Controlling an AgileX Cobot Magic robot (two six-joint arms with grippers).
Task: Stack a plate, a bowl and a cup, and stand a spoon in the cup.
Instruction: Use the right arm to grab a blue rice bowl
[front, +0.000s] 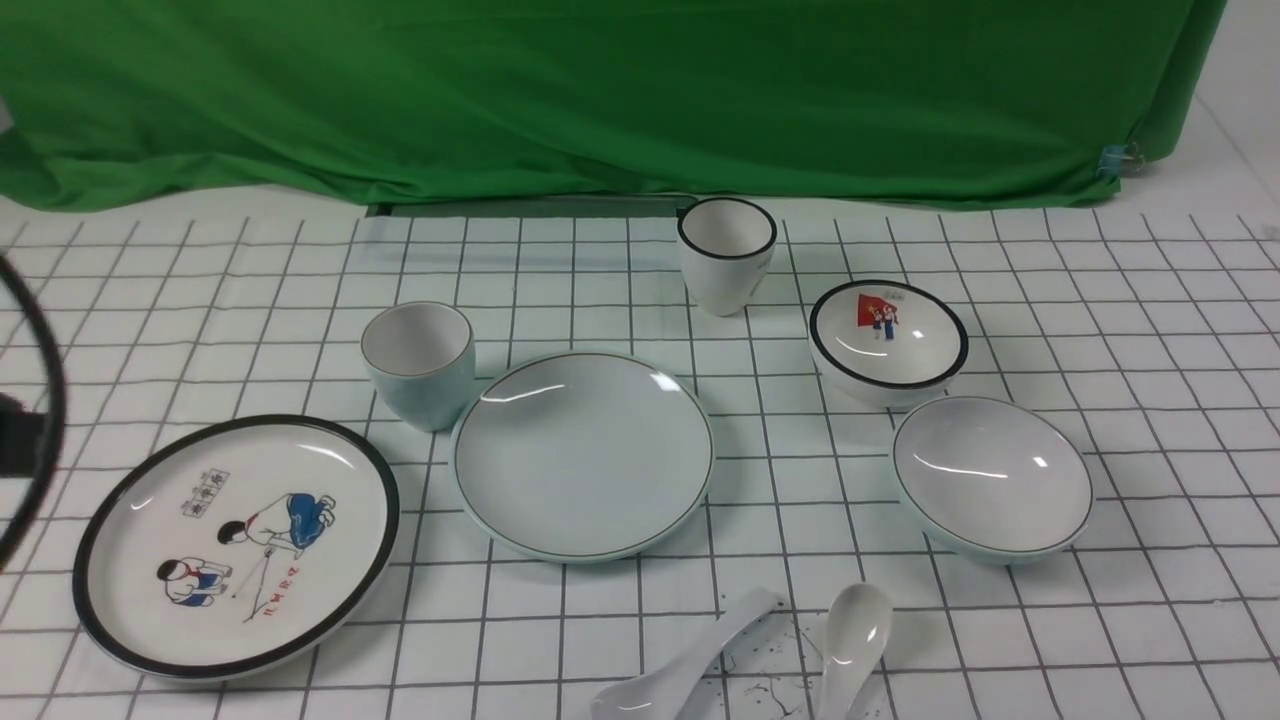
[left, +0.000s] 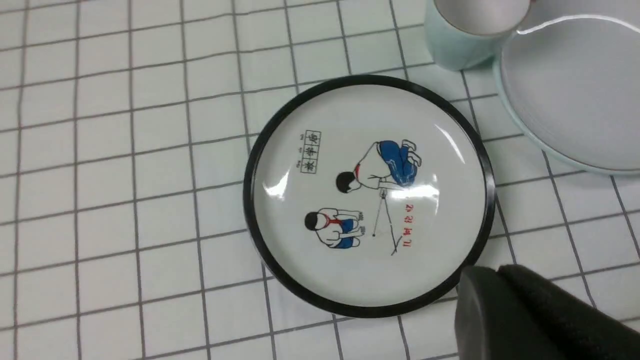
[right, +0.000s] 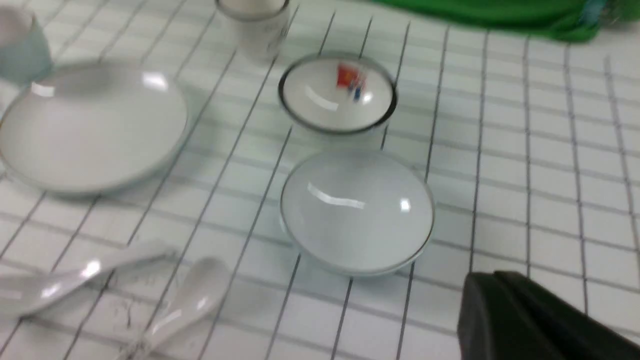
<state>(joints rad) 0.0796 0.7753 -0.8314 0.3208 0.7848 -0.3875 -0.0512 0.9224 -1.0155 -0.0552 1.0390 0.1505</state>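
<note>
Start of stacking, nothing placed: plate (front: 583, 455) centre, bowl (front: 992, 478) right of it, cup (front: 418, 362) at its far-left, spoon (front: 855, 630) near; left gripper (left: 495, 280) and right gripper (right: 487, 285) clenched, seemingly empty; next calls for opening right gripper over bowl rim.

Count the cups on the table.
2: the pale blue-green cup left of the plain plate; the black-rimmed white cup farther back, near the green cloth. None appears hidden.
</note>
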